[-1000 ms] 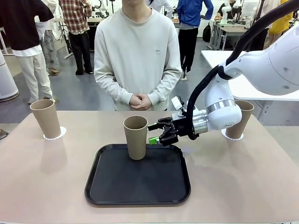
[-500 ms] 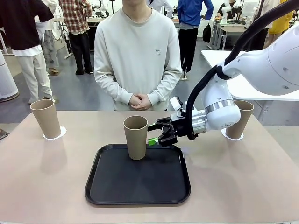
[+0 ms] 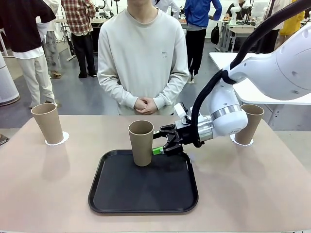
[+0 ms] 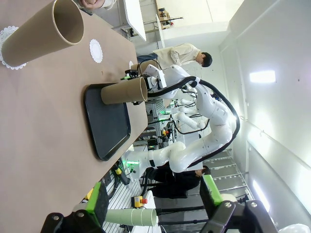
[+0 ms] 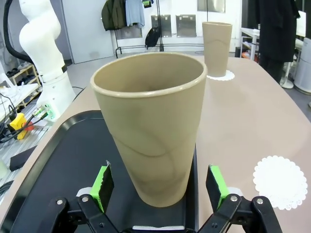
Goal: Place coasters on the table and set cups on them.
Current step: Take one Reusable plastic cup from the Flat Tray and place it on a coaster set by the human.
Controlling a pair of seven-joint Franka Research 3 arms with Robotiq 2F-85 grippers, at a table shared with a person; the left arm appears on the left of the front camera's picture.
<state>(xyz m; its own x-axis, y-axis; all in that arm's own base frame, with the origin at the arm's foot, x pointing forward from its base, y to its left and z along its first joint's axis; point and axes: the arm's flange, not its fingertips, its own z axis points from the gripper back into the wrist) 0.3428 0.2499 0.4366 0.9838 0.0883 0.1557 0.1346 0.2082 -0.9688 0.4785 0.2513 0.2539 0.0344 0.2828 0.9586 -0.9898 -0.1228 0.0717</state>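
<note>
Front view: the right arm's black two-finger gripper with green pads (image 3: 159,144) lay level, jaws spread wide and holding nothing, pointing at the tall tapered tan paper cup (image 3: 141,142) standing upright in the black rounded-corner tray (image 3: 144,191). The cup stood just ahead of the fingertips, its long axis vertical and square to the gripper's reach; the right arm was plainly the nearer one. Left wrist view: the left gripper (image 4: 153,204) hung open and empty, well apart from that cup (image 4: 124,91), with a bare white scalloped paper doily (image 4: 96,50) on the beige-pink table (image 4: 43,141) beyond the tray. Right wrist view: the cup (image 5: 149,124) sat dead ahead between the two green pads (image 5: 103,183), neither pad seen touching it; the free doily (image 5: 280,180) lay off to one side.
</note>
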